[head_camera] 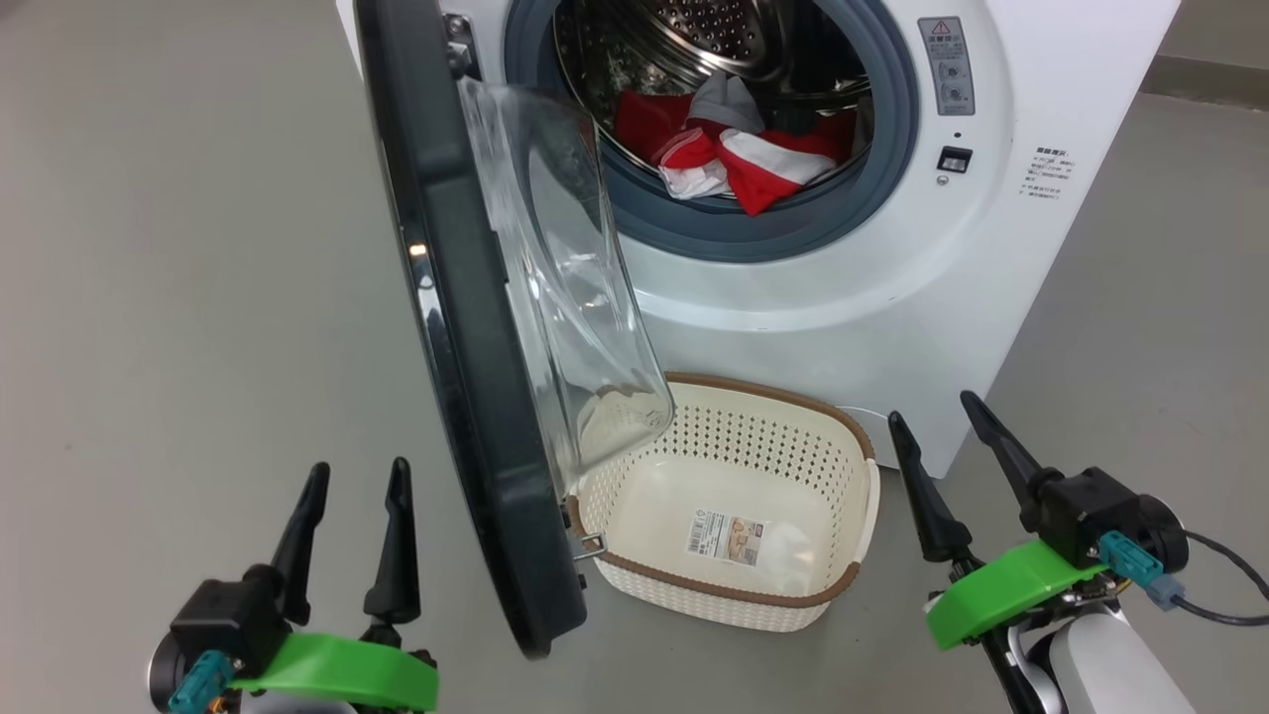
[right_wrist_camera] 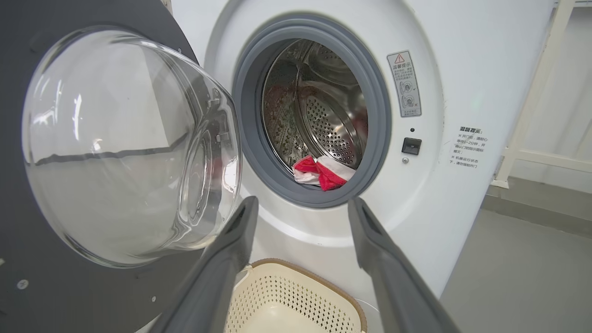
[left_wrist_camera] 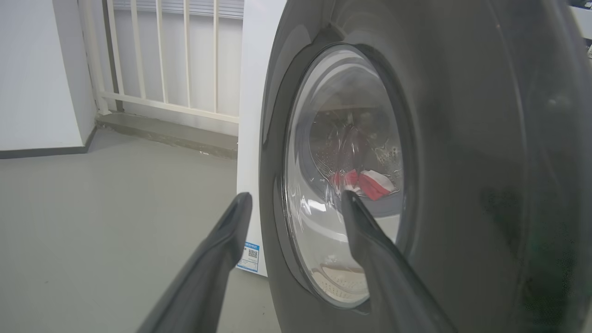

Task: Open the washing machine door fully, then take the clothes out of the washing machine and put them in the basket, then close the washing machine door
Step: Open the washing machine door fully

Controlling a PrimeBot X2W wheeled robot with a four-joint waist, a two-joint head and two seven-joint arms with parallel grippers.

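The white washing machine (head_camera: 892, 288) stands ahead with its round black-rimmed door (head_camera: 456, 327) swung out towards me, glass bowl (head_camera: 565, 297) facing right. Red and white clothes (head_camera: 739, 149) with a grey piece lie at the drum's front lip; the clothes (right_wrist_camera: 321, 171) also show in the right wrist view. The cream basket (head_camera: 734, 595) sits on the floor below the opening, holding nothing but its sticker. My left gripper (head_camera: 357, 476) is open, left of the door's outer face (left_wrist_camera: 462, 162). My right gripper (head_camera: 937, 412) is open, right of the basket, pointing at the machine (right_wrist_camera: 462, 69).
Grey floor (head_camera: 178, 248) spreads wide to the left. A white railing (left_wrist_camera: 162, 55) and a low step lie behind the machine's left side. A black cable (head_camera: 1229, 585) trails from my right wrist. The door's lower edge overhangs the basket's left rim (head_camera: 585, 540).
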